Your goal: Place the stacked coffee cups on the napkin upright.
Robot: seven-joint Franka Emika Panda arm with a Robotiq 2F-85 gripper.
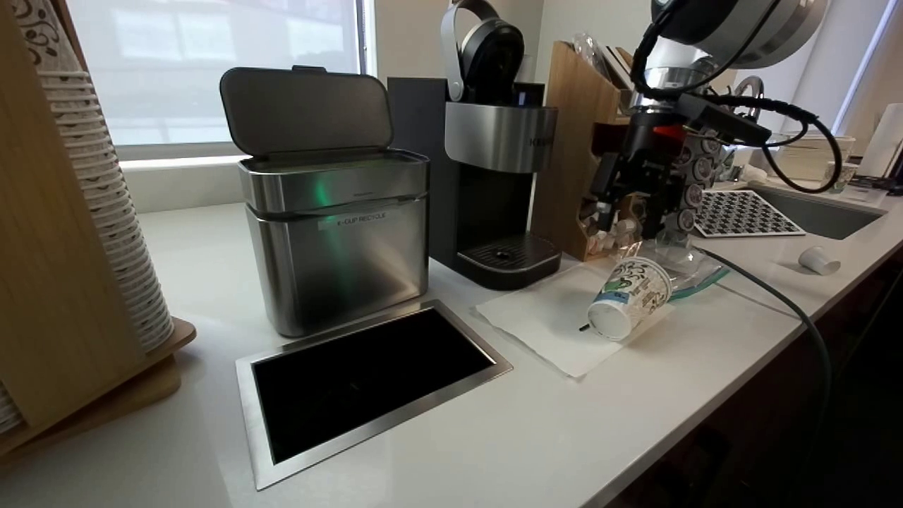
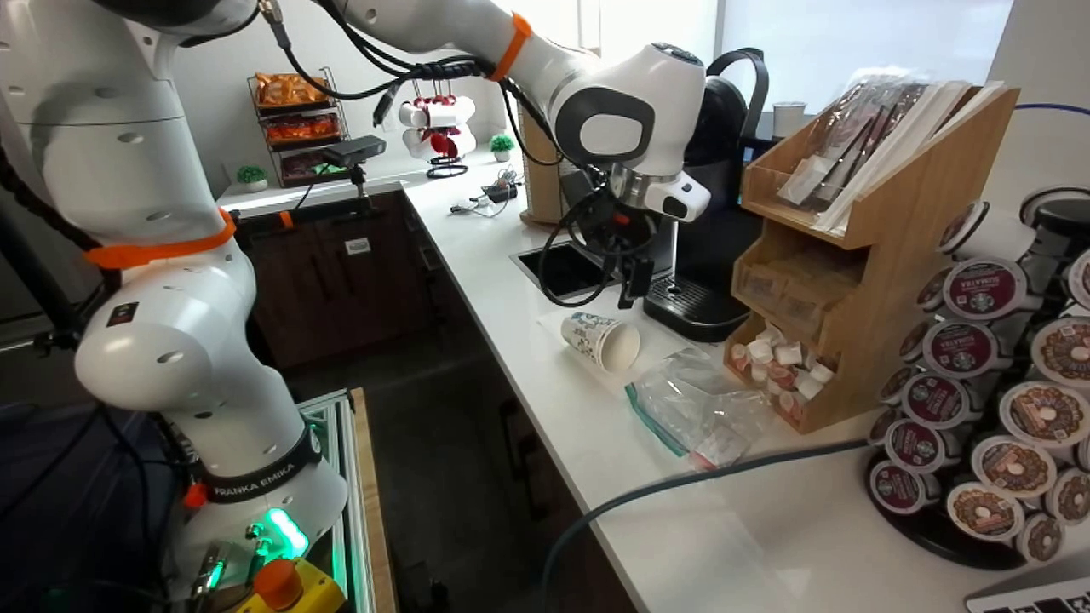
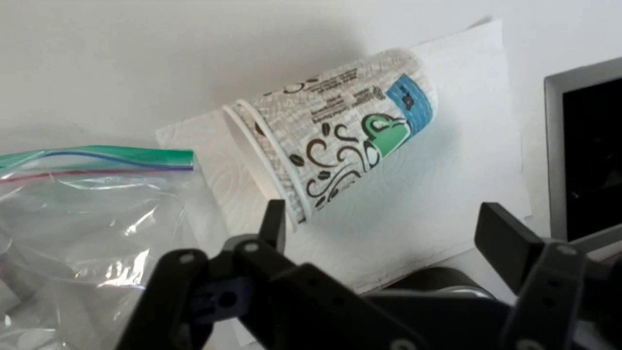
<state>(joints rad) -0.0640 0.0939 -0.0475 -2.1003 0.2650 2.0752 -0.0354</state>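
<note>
cups (image 3: 340, 136) nested, lying on their side on napkin (image 3: 461, 184) | gripper (image 3: 382, 214) spread wide, holding nothing | done: cups on napkin | remaining, likely: grasp, turn upright, release | gripper's height over cups hard to judge from wrist view

In an exterior view, a big window (image 1: 215, 63) glows white at ten o'clock, and a tan wall (image 1: 409, 42) stands at twelve. A long white table (image 1: 508, 437) goes from six o'clock up to three, and it is dark under its edge at four. In an exterior view, a pale wall (image 2: 213, 94) is at ten o'clock, dark brown cupboards (image 2: 336, 289) are at nine, and a dark floor (image 2: 430, 485) is at seven. White light (image 2: 660, 21) shines at one.
</note>
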